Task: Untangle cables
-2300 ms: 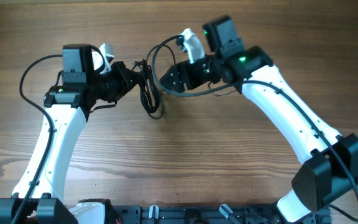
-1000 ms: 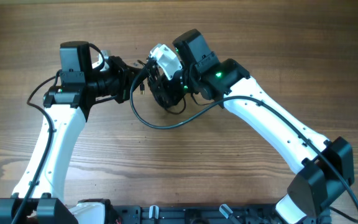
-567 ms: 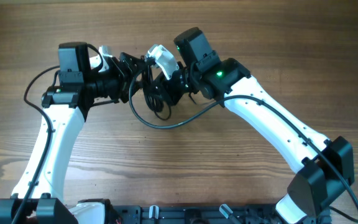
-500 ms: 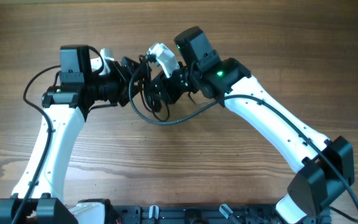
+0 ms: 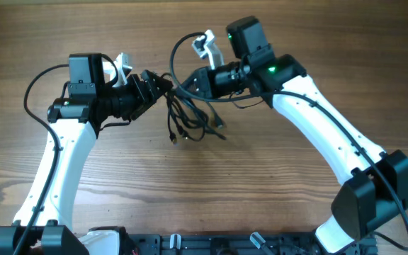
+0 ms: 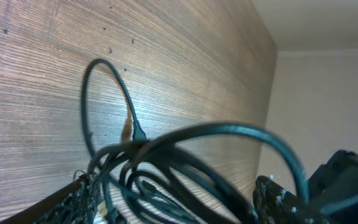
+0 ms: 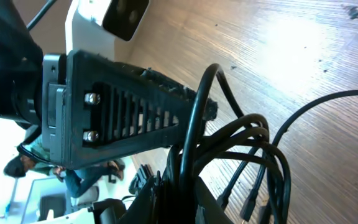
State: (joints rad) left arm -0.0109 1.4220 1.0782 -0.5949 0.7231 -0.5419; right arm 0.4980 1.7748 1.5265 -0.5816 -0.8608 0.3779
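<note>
Upper left of centre, the left claw (image 5: 154, 82) is spread wide, with the black cables (image 5: 187, 119) passing between its fingers. The cables spread in loose loops over the wooden table (image 5: 261, 184) at centre. Just right of them, the right claw (image 5: 194, 82) pinches the top of the bunch.

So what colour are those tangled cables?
Black. The cables show best in the overhead view, dark against the brown wooden table.
</note>
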